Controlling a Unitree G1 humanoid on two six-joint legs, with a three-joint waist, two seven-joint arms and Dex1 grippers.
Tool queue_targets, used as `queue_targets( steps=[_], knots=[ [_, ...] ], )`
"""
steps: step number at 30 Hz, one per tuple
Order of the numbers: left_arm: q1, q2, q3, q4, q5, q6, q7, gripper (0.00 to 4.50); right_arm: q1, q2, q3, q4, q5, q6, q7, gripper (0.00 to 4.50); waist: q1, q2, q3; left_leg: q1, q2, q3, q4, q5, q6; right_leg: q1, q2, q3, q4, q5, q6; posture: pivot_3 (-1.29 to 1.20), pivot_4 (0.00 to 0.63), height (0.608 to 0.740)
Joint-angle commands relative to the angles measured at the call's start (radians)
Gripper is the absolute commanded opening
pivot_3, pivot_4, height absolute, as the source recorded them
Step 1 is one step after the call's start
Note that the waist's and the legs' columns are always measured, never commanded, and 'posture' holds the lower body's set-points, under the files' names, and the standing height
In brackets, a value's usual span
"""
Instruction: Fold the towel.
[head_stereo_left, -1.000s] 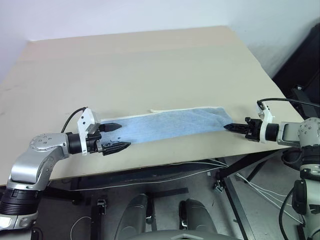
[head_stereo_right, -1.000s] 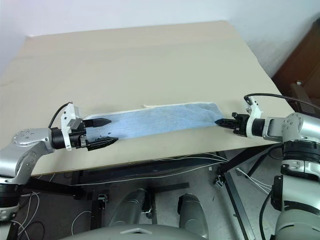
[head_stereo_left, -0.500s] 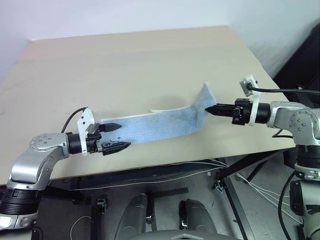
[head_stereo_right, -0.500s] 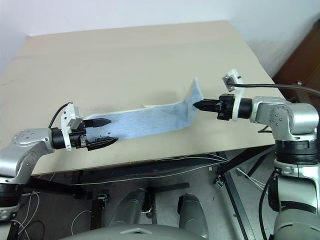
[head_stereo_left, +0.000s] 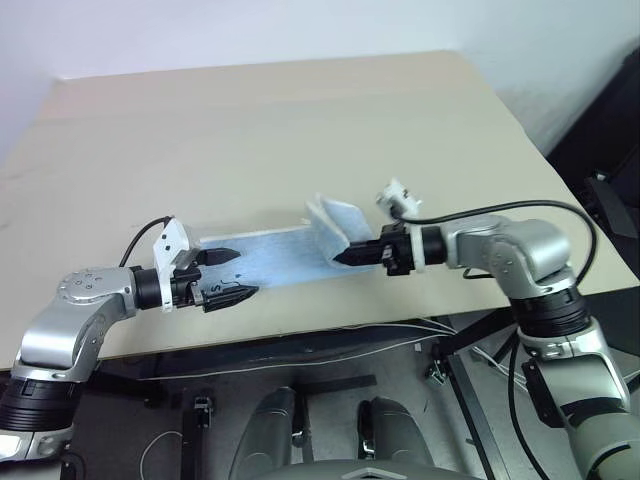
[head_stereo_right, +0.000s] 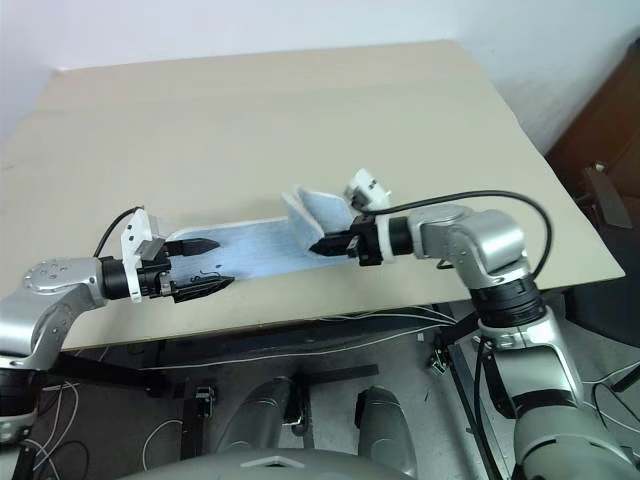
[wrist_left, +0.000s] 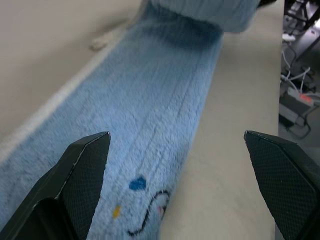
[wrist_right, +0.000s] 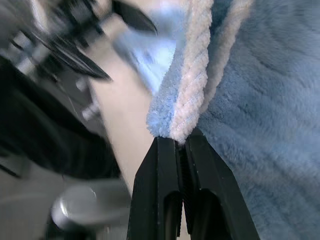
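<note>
**Towel end raised over the strip**

Currently the towel (head_stereo_left: 270, 258) is laid as a long strip near the front edge of the table (head_stereo_left: 300, 130). One end is pinched between the pressed-together fingers of the right gripper (head_stereo_left: 340, 257) and held curled above the strip's middle. The left gripper (head_stereo_left: 228, 274) is held with fingers spread at the other end, apparently not touching the cloth.

I see the towel (head_stereo_left: 268, 258), a light blue terry strip with cream stitched edging, lying lengthwise near the table's front edge. Its left stretch lies flat, showing a small stitched motif with blue and yellow dots. Its right end is lifted and curled over toward the left, standing up off the flat part
</note>
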Motion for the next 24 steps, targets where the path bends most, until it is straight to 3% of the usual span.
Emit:
queue_targets(
  steps=[1,6,11,22,24],
  knots=[
    [0.002,0.014,0.031,-0.04,-0.002,-0.011,0.006,4.5,-0.016,0.063,0.008,0.022,-0.025,0.001,-0.05,0.04,0.0,0.0,0.0,0.0,0.0,0.0,0.0,0.0,0.0,0.0,0.0,0.0,0.0,0.0,0.0,0.0,0.15,0.735],
    [0.023,0.016,0.04,-0.06,-0.005,-0.002,0.013,4.5,-0.048,0.147,-0.044,0.115,-0.056,0.036,-0.15,0.04,0.001,0.0,0.0,0.0,0.0,0.0,0.0,0.0,0.0,0.0,0.0,0.0,0.001,0.001,0.002,0.0,0.15,0.735],
    [0.043,0.017,0.044,-0.072,-0.006,-0.004,0.018,4.5,-0.079,0.183,-0.163,0.098,0.031,0.121,-0.158,0.04,0.001,0.0,0.0,0.0,0.0,0.0,0.0,0.0,-0.001,0.0,0.001,0.0,0.001,0.002,0.003,0.0,0.15,0.735],
    [0.014,0.017,0.03,-0.068,-0.004,0.009,0.02,4.5,-0.059,0.178,-0.091,0.032,0.021,0.161,-0.17,0.04,0.001,0.0,0.0,0.001,0.0,0.0,0.0,0.0,-0.001,0.0,0.002,0.0,0.001,0.002,0.003,0.0,0.15,0.735],
    [0.005,0.02,0.029,-0.084,-0.01,0.027,0.026,4.5,-0.051,0.184,-0.089,0.043,0.013,0.162,-0.188,0.49,0.001,0.0,0.0,0.001,0.0,0.0,0.0,0.0,-0.001,0.0,0.002,0.0,0.001,0.002,0.003,0.0,0.15,0.735]
  ],
)
